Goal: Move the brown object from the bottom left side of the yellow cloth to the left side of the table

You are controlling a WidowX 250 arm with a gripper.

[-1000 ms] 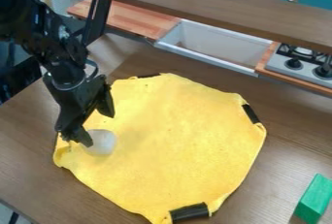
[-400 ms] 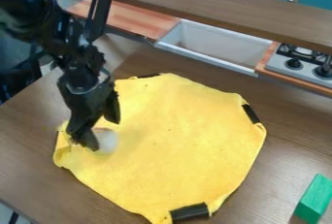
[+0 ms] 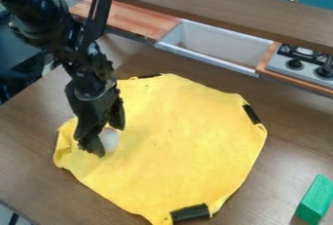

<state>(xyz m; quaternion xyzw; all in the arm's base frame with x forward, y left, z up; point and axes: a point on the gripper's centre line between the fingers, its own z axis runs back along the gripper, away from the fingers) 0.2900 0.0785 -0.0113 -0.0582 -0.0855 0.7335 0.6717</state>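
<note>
Here, left on the yellow cloth (image 3: 172, 141), a whitish object (image 3: 110, 143) is being partly hidden by the spread-fingered gripper (image 3: 108, 140)

A pale, whitish object (image 3: 111, 140) with a rounded outline, partly hidden, rests on a bright yellow cloth (image 3: 179, 136), near the cloth's left edge. The cloth lies spread mostly flat, inward from the left edge of a brown wood-grain worktop (image 3: 26, 141), its outline uneven, its lower left edge rumpled and black patches marking its rim.
</note>
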